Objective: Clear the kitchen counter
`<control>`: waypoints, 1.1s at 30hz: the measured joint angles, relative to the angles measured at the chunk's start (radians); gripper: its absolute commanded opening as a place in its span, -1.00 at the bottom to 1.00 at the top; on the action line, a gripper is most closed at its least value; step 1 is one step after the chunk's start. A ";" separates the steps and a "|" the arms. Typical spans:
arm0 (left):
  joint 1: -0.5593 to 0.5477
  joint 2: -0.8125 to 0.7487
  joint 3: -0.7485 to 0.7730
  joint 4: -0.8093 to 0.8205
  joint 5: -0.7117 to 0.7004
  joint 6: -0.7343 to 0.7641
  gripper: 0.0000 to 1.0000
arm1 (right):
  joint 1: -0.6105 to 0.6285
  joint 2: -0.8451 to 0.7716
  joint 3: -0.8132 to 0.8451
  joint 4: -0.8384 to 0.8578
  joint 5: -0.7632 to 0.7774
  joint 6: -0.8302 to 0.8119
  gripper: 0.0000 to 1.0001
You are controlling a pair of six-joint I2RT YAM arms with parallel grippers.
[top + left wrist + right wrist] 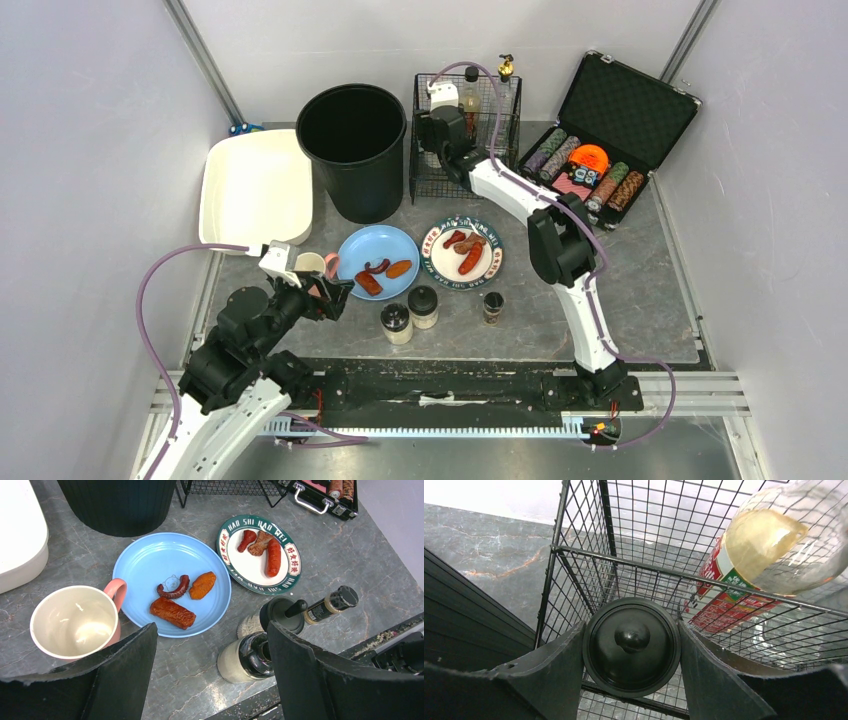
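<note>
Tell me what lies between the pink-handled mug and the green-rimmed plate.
The blue plate, carrying three food pieces, sits between mug and green-rimmed plate, shown in top and left wrist views.

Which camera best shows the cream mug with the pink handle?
The left wrist view: the mug stands upright beside the blue plate, its rim, inside and pink handle all plain. The top external view shows it small, partly hidden by the left gripper. The right wrist view does not show it.
</note>
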 measured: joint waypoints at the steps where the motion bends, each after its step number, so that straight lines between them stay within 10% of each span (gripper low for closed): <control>1: 0.000 0.000 0.000 0.000 0.000 0.000 0.73 | 0.000 0.004 0.000 0.000 0.000 0.003 -0.99; 21: 0.000 0.000 0.000 0.000 0.000 0.000 0.72 | 0.000 0.028 0.006 0.014 0.003 0.060 0.21; 33: -0.002 0.000 0.000 0.000 0.000 0.000 0.72 | 0.000 0.026 0.004 0.024 0.005 0.064 0.56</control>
